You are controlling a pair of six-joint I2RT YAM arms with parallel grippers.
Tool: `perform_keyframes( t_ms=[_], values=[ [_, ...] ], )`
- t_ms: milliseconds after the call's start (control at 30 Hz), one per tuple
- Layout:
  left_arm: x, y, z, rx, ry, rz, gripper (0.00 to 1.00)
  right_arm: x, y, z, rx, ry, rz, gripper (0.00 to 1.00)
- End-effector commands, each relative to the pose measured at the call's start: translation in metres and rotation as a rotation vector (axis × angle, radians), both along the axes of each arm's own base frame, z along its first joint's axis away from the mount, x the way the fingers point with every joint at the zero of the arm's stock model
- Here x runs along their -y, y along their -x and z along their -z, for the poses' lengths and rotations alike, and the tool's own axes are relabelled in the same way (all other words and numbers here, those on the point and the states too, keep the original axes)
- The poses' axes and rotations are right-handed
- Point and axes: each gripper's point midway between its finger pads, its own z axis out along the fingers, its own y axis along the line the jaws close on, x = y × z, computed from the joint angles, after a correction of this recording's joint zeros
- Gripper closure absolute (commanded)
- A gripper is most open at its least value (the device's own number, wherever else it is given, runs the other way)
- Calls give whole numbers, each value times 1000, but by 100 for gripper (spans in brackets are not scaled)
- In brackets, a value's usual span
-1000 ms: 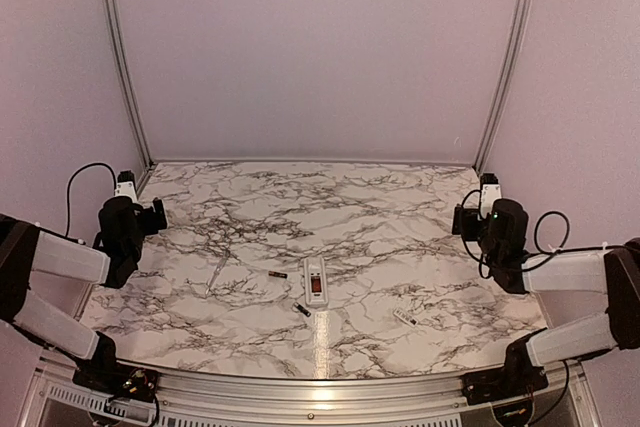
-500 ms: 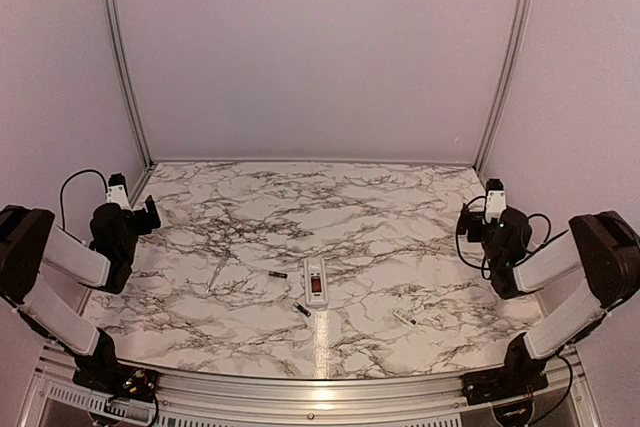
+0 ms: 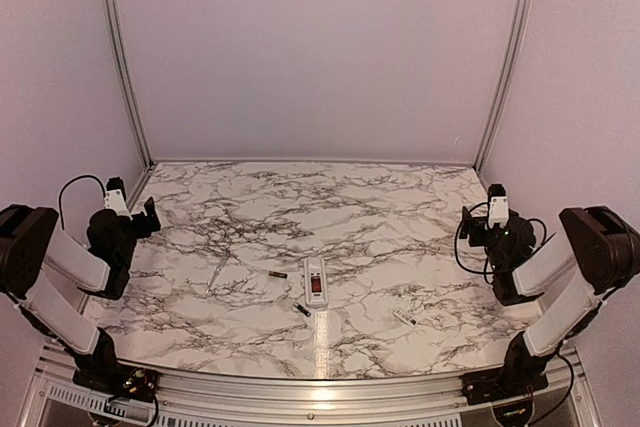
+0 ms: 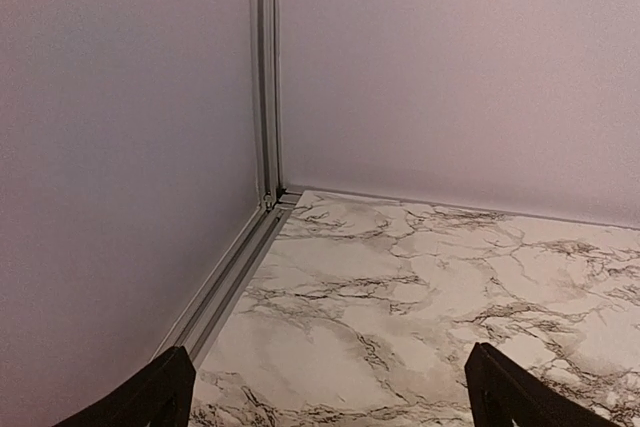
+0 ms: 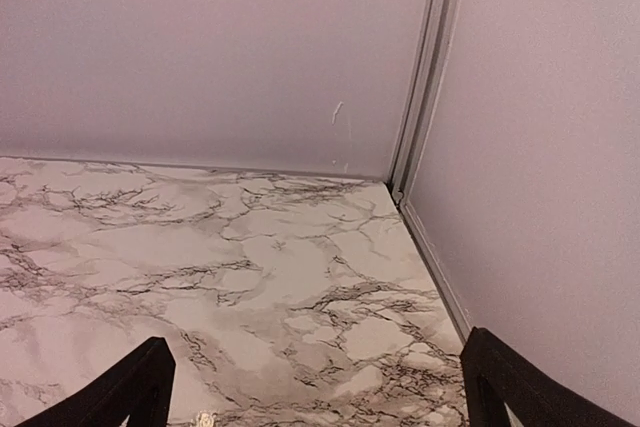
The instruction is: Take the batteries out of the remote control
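Batteries [image 3: 277, 274] lie on marble table [image 3: 400, 217] beside remote control [image 3: 315, 282], red recess upward.

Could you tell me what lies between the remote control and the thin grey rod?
One battery lies between the remote control and the thin grey rod, touching neither; the top external view shows it.

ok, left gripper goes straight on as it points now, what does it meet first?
Way looks free in the wrist view. The left gripper, open, points across the table toward the back wall beside the corner post; probably that wall first, or the table surface, since depth is unclear.
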Motion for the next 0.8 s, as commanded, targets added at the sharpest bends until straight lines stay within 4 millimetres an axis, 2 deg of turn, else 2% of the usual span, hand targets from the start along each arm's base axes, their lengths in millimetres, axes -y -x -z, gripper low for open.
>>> perform_keyframes(
  t_ms=[0, 767],
  values=[
    [1, 0, -4, 23, 2, 8, 1, 5, -2, -7, 39, -35, -8, 2],
    [1, 0, -4, 22, 2, 8, 1, 3, -2, -8, 49, -26, -23, 2]
  ],
)
